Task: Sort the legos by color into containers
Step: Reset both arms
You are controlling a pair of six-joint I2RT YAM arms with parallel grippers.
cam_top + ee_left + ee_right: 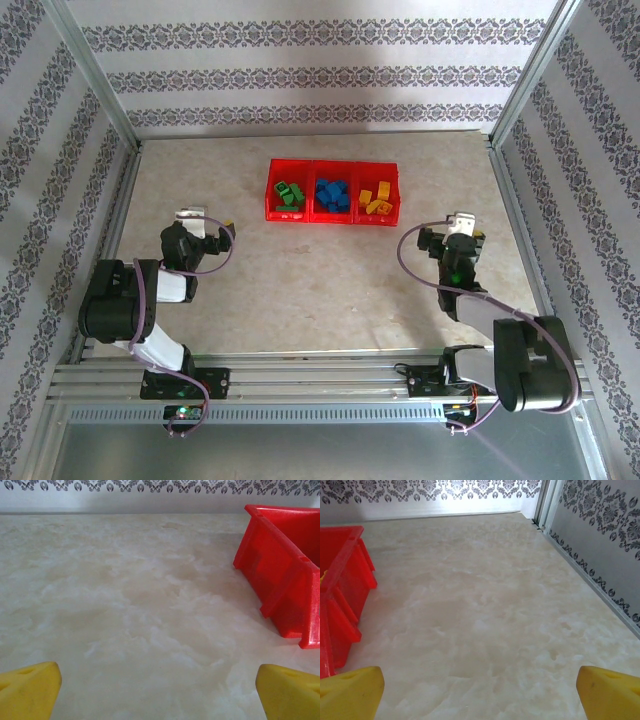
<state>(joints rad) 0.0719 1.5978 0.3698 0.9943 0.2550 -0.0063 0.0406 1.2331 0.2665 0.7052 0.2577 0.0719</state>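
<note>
The long red tray (309, 216) sits at the table's far middle. Green legos (289, 193) lie in its left compartment, blue legos (332, 194) in the middle one, yellow-orange legos (377, 199) in the right one. My left gripper (208, 228) rests low at the left, its yellow fingertips (30, 687) spread wide over bare table, open and empty. The tray's corner (282, 575) shows at the right of the left wrist view. My right gripper (461, 226) stands at the right, open, fingertips (607, 692) wide apart with nothing between. The tray's end (342, 580) is at that view's left.
Patterned walls with metal frame posts (105, 100) enclose the marbled table (330, 280) on three sides. A wall base (590, 575) runs close on the right arm's right. Bare tabletop lies between the two arms and in front of the tray.
</note>
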